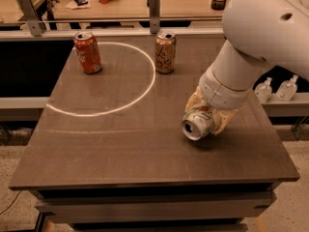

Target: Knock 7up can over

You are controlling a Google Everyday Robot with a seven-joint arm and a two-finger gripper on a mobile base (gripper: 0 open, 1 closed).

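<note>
Two tan jaws of the gripper (206, 116) clasp the white and green aluminium 7up can (196, 125), tipped sideways with its silver top facing me, right of centre on the dark table (120, 149). A red-orange can (87, 52) and a tan-brown can (165, 51) stand upright at the back.

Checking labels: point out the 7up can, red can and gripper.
7up can (194, 128): camera view, its silver top.
red can (88, 55): camera view, its side.
gripper (205, 118): camera view, between its fingers, round the 7up can.
</note>
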